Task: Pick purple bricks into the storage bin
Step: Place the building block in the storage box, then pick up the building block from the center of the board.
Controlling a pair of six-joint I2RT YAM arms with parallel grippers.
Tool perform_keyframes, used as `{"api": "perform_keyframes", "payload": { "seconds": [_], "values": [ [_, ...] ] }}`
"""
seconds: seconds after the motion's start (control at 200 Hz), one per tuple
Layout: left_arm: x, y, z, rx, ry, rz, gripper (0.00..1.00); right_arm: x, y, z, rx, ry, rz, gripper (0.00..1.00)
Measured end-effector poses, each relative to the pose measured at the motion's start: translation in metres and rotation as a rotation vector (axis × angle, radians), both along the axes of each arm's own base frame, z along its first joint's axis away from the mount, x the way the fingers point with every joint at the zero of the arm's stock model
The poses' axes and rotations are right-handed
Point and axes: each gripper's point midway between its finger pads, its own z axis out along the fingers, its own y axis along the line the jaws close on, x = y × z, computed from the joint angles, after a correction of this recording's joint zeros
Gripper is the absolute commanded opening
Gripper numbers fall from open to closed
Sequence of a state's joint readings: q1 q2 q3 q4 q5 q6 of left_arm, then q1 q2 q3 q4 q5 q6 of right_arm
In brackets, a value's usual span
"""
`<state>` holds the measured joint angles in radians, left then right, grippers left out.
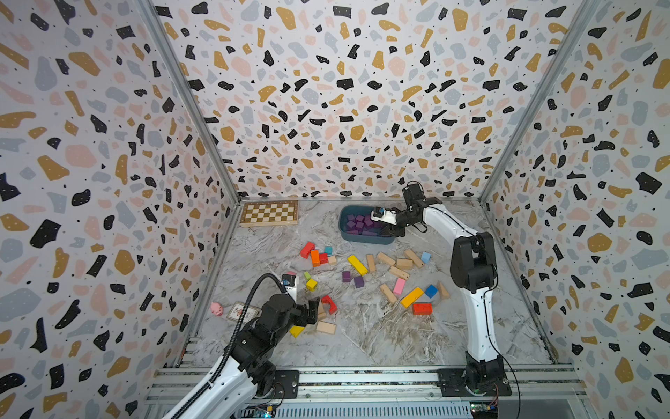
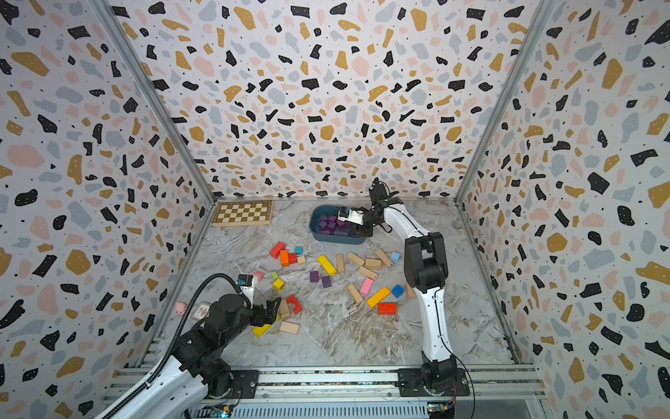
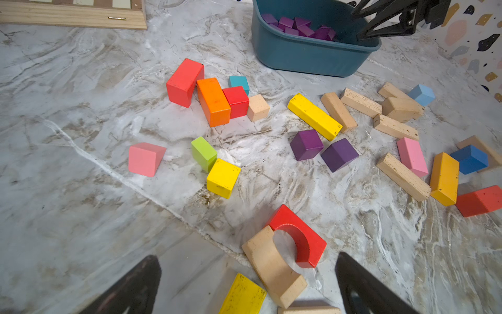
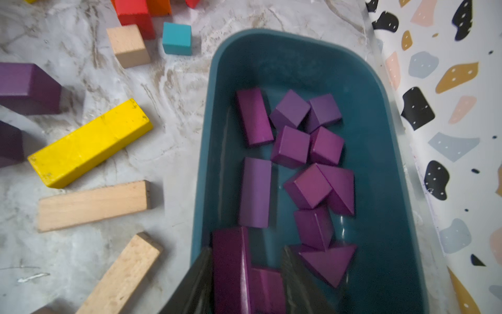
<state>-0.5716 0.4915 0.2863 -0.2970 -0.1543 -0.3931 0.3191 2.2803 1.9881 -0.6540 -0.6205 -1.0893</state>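
Lower left in a top view, my left arm reaches in low over the worktop (image 1: 362, 337). The left pincer (image 3: 247, 258) is spread wide with nothing in it, hovering by a tan arch (image 3: 271, 269).

Mid-frame, one purple brick (image 1: 346, 276) and a second purple brick (image 1: 359, 281) sit just beside each other, next to a yellow bar (image 1: 357, 264).

Right of centre, further up, is the storage bin (image 1: 366, 239), holding a pile of purple bricks (image 4: 290, 146). The right arm stands up from the rail, elbow high, wrist tipped down into the bin. The right pincer (image 4: 245, 250) is partly open around a purple bar (image 4: 231, 271); can't tell if it's gripped or loose.

So I'd call this the drop-off. Next up: lift clear of the bin wall, then take those two one at a time.
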Motion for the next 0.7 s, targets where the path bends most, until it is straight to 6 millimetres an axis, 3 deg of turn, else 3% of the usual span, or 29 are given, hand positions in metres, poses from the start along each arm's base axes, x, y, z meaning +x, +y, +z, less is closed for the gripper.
{"api": "perform_keyframes", "payload": {
  "seconds": [0.26, 0.36, 0.491, 0.701],
  "values": [
    [-0.001, 0.000, 0.002, -0.009, -0.015, 0.000, 0.99, -0.068, 0.033, 0.042, 0.016, -0.084, 0.090, 0.43],
    [-0.001, 0.001, 0.002, -0.009, -0.015, 0.000, 0.99, -0.097, 0.041, 0.046, 0.024, -0.097, 0.131, 0.43],
    [-0.001, 0.001, 0.002, -0.010, -0.015, -0.001, 0.99, -0.139, 0.050, 0.033, 0.030, -0.067, 0.192, 0.43],
    [-0.001, 0.001, 0.003, -0.012, -0.019, -0.001, 0.99, -0.190, 0.064, -0.014, 0.017, 0.050, 0.275, 0.41]
  ]
}}
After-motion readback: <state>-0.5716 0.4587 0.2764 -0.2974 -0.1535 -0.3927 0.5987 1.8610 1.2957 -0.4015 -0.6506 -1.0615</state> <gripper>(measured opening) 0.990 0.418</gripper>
